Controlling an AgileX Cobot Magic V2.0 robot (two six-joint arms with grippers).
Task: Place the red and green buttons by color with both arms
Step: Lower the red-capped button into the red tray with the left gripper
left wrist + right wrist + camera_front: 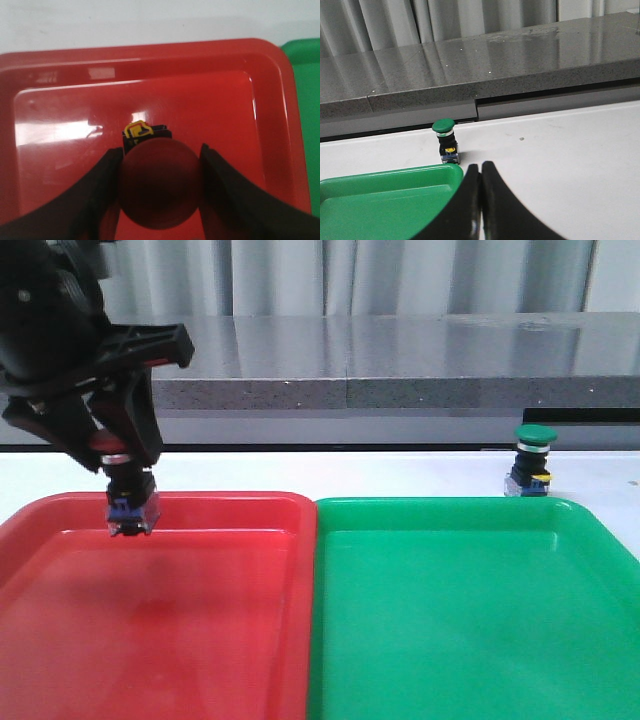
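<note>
The left arm's fingers (128, 455) gripped the red button (159, 184) above the red tray (220, 508), apparently not yet released, while the green button (532, 460) stood untouched on the tabletop (400, 475) beyond the green tray (600, 525), right fingers (481, 185) closed empty.
</note>
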